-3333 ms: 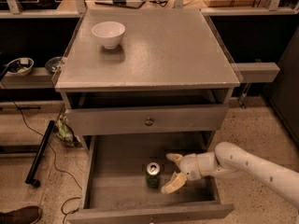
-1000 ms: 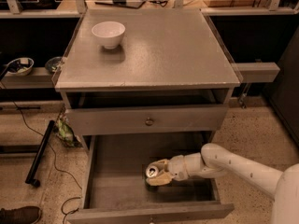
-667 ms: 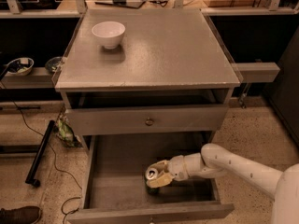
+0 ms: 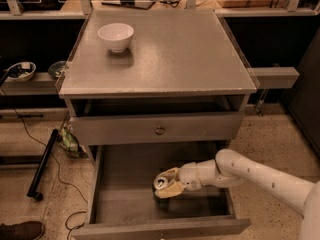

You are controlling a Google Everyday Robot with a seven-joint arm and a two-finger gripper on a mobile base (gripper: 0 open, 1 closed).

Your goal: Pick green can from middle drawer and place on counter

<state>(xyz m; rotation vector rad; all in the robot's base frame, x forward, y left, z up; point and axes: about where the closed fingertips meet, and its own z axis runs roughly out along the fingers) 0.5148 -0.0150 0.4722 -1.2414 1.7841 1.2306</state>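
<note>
The middle drawer (image 4: 120,204) is pulled out below the cabinet, its plain grey floor showing. The green can (image 4: 161,182) is inside it, near the centre, with only its silver top plainly visible. My gripper (image 4: 167,183) reaches in from the right on a white arm, and its pale fingers (image 4: 170,189) are closed around the can's sides. The can looks slightly tilted in the grip, close above the drawer floor. The counter (image 4: 170,49) is the grey square top above.
A white bowl (image 4: 115,36) stands at the counter's back left. The closed upper drawer front with a brass knob (image 4: 159,130) overhangs the open drawer. Grey side shelves (image 4: 30,84) hold small bowls at left. A black bar and cables lie on the floor at left.
Since 3.3 s ago my gripper moved left from beside the can and closed around it. Over the last second it has hardly moved.
</note>
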